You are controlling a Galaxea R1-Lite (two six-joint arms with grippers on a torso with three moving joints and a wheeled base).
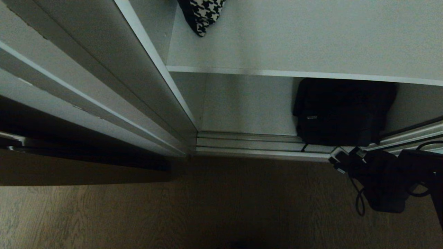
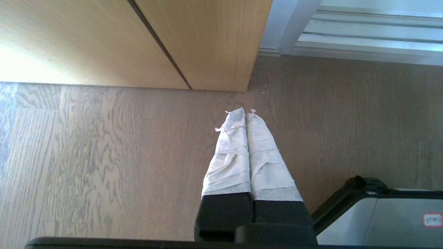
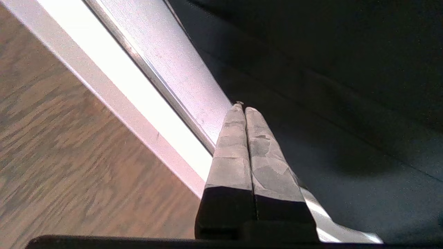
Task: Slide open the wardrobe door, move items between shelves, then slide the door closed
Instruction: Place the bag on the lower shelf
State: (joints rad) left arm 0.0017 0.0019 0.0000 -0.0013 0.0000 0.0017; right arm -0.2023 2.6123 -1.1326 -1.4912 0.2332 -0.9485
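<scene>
A wood-grain floor (image 1: 221, 207) is seen running up to the silver bottom track (image 1: 259, 145) of the wardrobe, so the whole scene is viewed from above. The sliding door (image 1: 104, 79) is pushed off to the right, and the white interior is left open. Two shelves are in view: the upper shelf (image 1: 311, 41) with its thin front edge, and the bottom board (image 1: 242, 110) right behind the track. The houndstooth cloth (image 1: 204, 14) is found at the back left of the upper shelf, partly cut off by the frame edge. The black bag (image 1: 342, 110) is set on the bottom board toward the right, with its front just at the track.

The right gripper (image 3: 244, 108) is held low by the track, right in front of the bag, fingers pressed together with nothing pinched between them. The left gripper (image 2: 245, 111) is parked over the floor near a light wood panel (image 2: 173, 41), its wrapped fingers also closed together and empty.
</scene>
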